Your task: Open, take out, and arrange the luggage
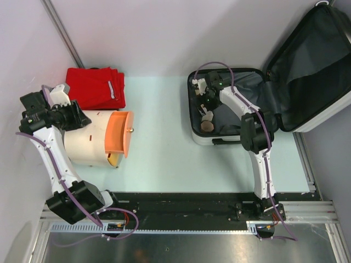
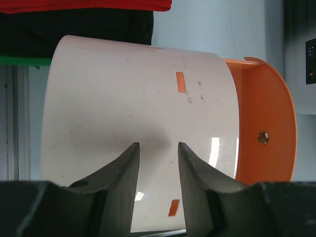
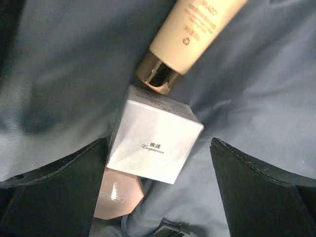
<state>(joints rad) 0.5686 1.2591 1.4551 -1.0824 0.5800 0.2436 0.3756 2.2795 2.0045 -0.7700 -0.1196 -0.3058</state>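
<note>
The luggage lies open at the right of the table, its lid leaning back and its dark grey lining showing. My right gripper is down inside the base. In the right wrist view it is open wide around a white box, with the left finger close against the box. A cream tube with a gold cap and a pink box lie on the lining beside it. My left gripper is open and empty, far from the luggage.
A cream cylinder with an orange end lies on its side at the left, just below the left gripper. Folded red cloth lies behind it. A green edge shows at the left. A metal rail runs along the near edge.
</note>
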